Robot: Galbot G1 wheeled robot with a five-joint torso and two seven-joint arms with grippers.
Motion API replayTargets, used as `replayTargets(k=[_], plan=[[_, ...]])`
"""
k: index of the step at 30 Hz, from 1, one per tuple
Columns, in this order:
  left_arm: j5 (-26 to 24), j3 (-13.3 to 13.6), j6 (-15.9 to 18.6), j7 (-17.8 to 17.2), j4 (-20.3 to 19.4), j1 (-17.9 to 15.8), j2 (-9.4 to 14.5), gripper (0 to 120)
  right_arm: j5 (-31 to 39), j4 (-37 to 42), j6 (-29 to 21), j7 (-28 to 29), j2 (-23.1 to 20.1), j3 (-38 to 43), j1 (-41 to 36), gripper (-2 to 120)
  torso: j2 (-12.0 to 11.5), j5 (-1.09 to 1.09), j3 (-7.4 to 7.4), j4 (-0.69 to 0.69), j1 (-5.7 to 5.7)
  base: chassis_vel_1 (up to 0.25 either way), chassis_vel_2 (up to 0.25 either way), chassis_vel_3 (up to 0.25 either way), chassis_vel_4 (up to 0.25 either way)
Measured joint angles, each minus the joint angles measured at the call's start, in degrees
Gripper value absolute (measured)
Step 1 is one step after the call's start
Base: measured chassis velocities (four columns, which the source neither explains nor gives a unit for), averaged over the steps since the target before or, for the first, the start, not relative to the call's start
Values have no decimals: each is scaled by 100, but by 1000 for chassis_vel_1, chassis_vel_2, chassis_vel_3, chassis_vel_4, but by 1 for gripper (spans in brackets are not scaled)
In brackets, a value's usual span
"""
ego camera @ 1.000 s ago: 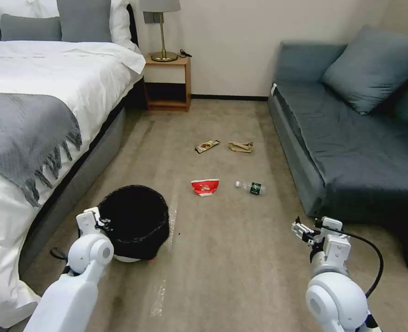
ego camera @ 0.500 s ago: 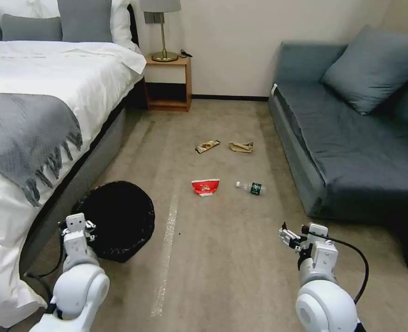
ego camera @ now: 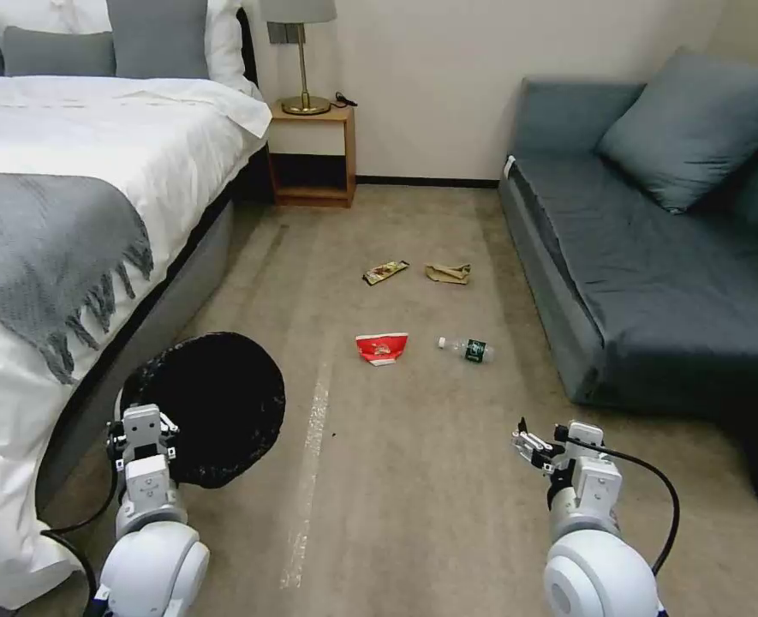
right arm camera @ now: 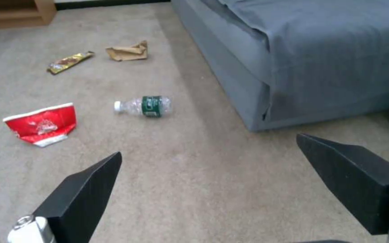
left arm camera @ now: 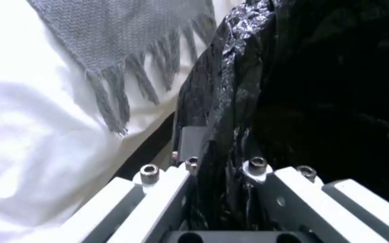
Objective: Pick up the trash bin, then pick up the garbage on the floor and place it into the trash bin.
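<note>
- Beside the bed, at the robot's left, the trash bin is held tipped by the left gripper, so that its black-lined mouth is turned toward the head camera.
- From the left wrist view, the left gripper is seen clamped on the bin's rim, with the crinkly black bag pinched between its fingers.
- Just beyond the bin, the fringe of a grey blanket is seen hanging over the white bedding; the bed edge is close to the bin.
- At the robot's right, the right gripper is held above the carpet, its fingers spread wide apart and nothing between them.
- Ahead of the right gripper, a crushed red-and-white cup and a clear bottle with a green label are found lying side by side on the carpet, apart from each other.
- Farther on, a brown-gold wrapper and a crumpled brown paper bag are found lying near one another.
- Along the right side, a grey sofa with a cushion is placed; its front edge is near the bottle.
- Against the far wall, a wooden nightstand is set, with a brass lamp on it.
- Open carpet is seen between both grippers and the four pieces of litter.
</note>
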Motion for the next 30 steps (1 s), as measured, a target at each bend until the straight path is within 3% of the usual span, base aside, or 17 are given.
replayTargets(k=[6, 13, 30], plan=[[55, 57, -14, 0, 47, 30, -101, 1, -72, -90, 69, -1, 39, -6, 7, 100, 0, -1, 0, 0, 0, 0, 0, 0, 0], [-78, 8, -48, 54, 149, 39, -60, 1, -179, -182, 150, -5, 83, -39, 6, 100, 0, -1, 0, 1, 0, -28, 20, 20, -31], [-181, 0, -140, 165, 403, -39, -79, 1, -289, -381, 270, -20, 109, -67, 50, 100, 0, -2, 1, 1, 0, -145, 158, 160, -162]])
